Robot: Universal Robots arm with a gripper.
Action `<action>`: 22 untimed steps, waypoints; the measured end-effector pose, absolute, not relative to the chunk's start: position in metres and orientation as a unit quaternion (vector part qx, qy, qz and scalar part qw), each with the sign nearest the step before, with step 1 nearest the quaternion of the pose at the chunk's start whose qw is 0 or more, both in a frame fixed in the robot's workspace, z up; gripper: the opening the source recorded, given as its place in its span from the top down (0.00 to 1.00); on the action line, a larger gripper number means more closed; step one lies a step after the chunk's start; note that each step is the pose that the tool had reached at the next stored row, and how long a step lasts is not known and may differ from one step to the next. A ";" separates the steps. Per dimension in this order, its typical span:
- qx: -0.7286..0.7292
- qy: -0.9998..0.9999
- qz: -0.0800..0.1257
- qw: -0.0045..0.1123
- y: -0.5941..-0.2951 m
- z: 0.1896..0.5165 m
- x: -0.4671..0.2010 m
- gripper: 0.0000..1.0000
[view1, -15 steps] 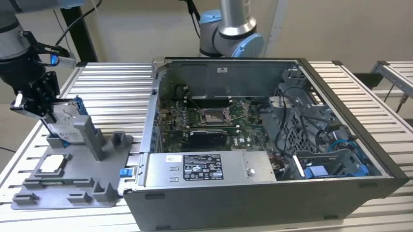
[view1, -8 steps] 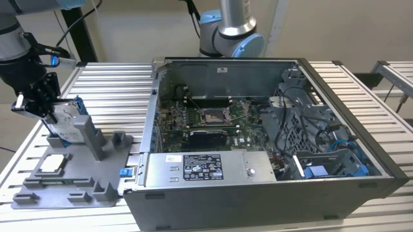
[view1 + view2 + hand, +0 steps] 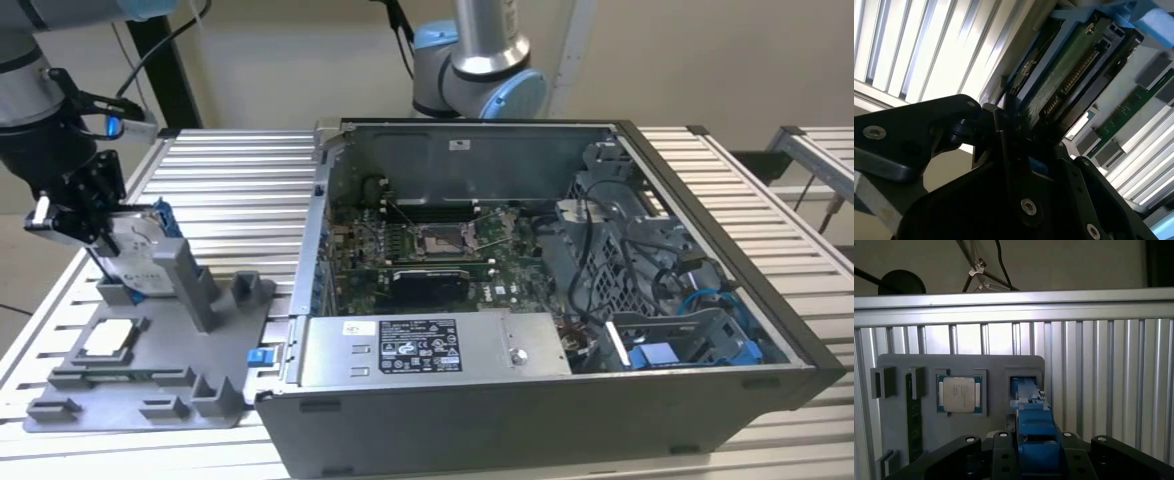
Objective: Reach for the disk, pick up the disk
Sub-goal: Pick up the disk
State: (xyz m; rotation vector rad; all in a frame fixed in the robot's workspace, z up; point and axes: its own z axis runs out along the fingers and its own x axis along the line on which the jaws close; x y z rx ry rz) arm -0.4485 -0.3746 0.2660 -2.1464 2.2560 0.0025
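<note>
The disk [image 3: 134, 247] stands on edge in a slot of the grey holder plate [image 3: 147, 375] at the exterior view's left, its blue bracket [image 3: 164, 218] facing the computer case. My gripper [image 3: 83, 212] is at its top end, with the jaws on either side of it. In the first wrist view the disk's blue bracket edge [image 3: 1031, 432] runs from the slot up between my fingers [image 3: 1003, 442], which sit tight against it. The second wrist view shows the disk's green circuit-board side [image 3: 1074, 65] held in my gripper [image 3: 1019, 132].
A white-topped chip module [image 3: 959, 394] and a green memory stick [image 3: 914, 415] lie on the same plate. An open computer case [image 3: 534, 410] with a grey power supply [image 3: 427, 345] stands to the exterior view's right. Another arm's base [image 3: 474, 70] stands behind it.
</note>
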 end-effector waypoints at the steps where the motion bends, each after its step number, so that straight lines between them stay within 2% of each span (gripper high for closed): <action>1: -0.689 0.724 0.001 0.014 -0.375 0.266 -0.449 1.00; 13: -0.689 0.724 0.001 0.014 -0.375 0.267 -0.449 1.00; 22: -0.689 0.724 0.001 0.014 -0.375 0.307 -0.449 1.00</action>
